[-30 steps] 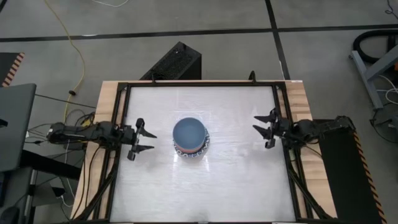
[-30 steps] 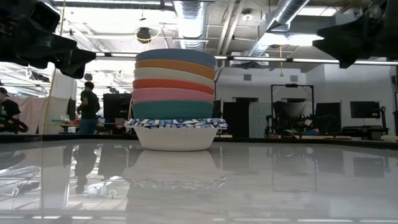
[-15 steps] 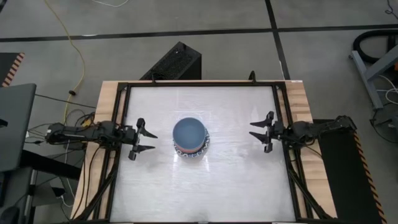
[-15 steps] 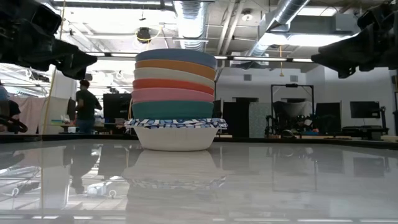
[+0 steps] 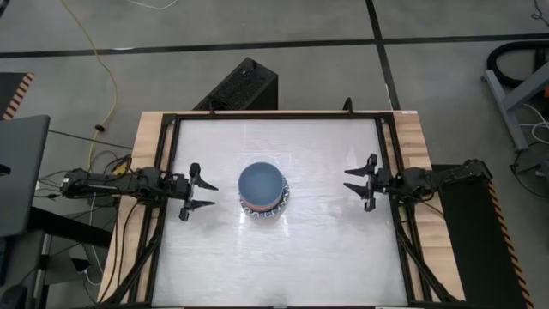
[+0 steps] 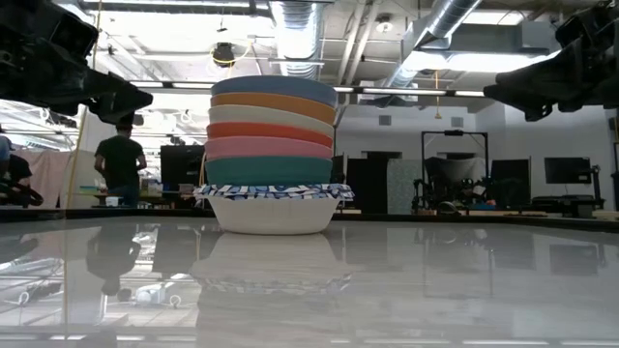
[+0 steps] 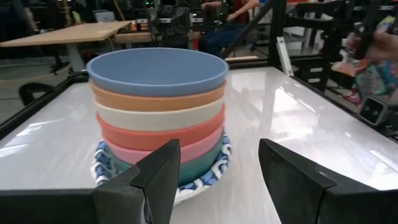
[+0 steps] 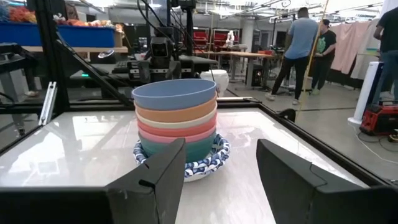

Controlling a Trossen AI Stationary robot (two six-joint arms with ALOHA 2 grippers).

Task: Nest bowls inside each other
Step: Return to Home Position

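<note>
One stack of nested bowls stands in the middle of the white table. From the top it reads blue, orange, cream, red, pink, green. The lowest bowl, white with a blue patterned rim, rests by its base on the table. My left gripper hovers open to the left of the stack, level and pointing at it. It also shows as my left gripper. My right gripper hovers open to the right, likewise level and pointing at the stack, seen again as my right gripper. Neither touches the stack.
A black frame runs around the table. Bare tabletop lies on every side of the stack. A black box stands on the floor past the far edge. People move in the room beyond.
My right gripper has tipped its fingers down from a slight upward slant to level, and has stayed still since. My left gripper and the stack have kept their places. A person in the room behind has walked a little.
</note>
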